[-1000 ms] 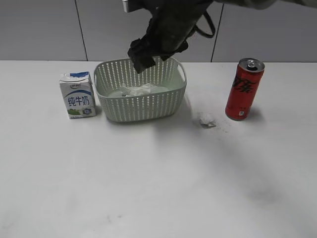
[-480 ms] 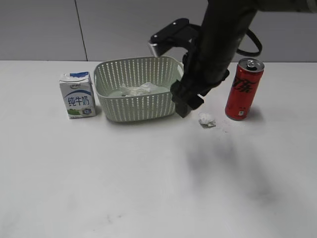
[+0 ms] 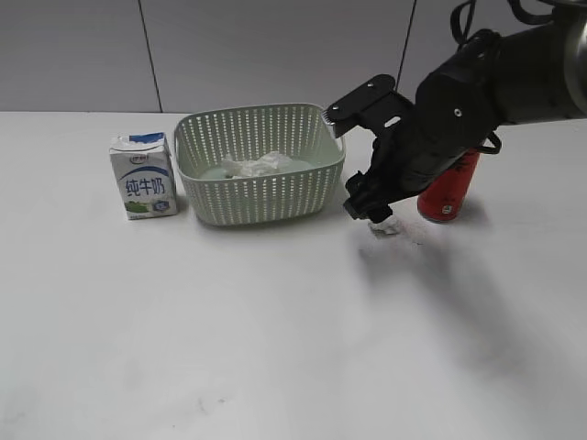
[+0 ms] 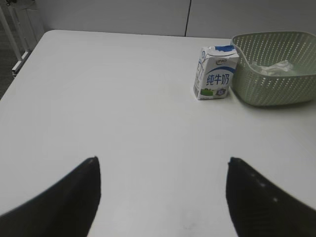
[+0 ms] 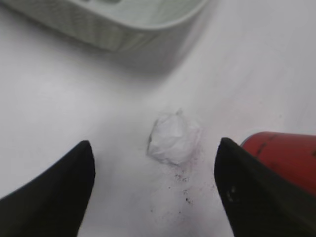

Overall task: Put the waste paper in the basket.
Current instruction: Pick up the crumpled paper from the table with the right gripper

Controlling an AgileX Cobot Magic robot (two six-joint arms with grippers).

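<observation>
The pale green slotted basket (image 3: pixel 261 174) stands at the table's back middle with crumpled white waste paper (image 3: pixel 261 166) inside; both also show in the left wrist view, the basket (image 4: pixel 276 84) and the paper (image 4: pixel 274 68). A small white paper wad (image 3: pixel 385 227) lies on the table right of the basket, and shows large in the right wrist view (image 5: pixel 174 138). My right gripper (image 3: pixel 365 211) hangs just above that wad, open, with the wad just ahead of the gap between the two fingers (image 5: pixel 154 143). My left gripper (image 4: pixel 163 160) is open and empty over bare table, out of the exterior view.
A white-and-blue milk carton (image 3: pixel 144 175) stands left of the basket, also in the left wrist view (image 4: pixel 215 72). A red drinks can (image 3: pixel 449 183) stands right of the small wad, partly behind my right arm; its side shows in the right wrist view (image 5: pixel 284 155). Dark specks (image 5: pixel 183 185) lie by the wad.
My right arm has swung from above the basket rightward and down to the small wad beside the can. The paper in the basket and the left arm have not moved.
</observation>
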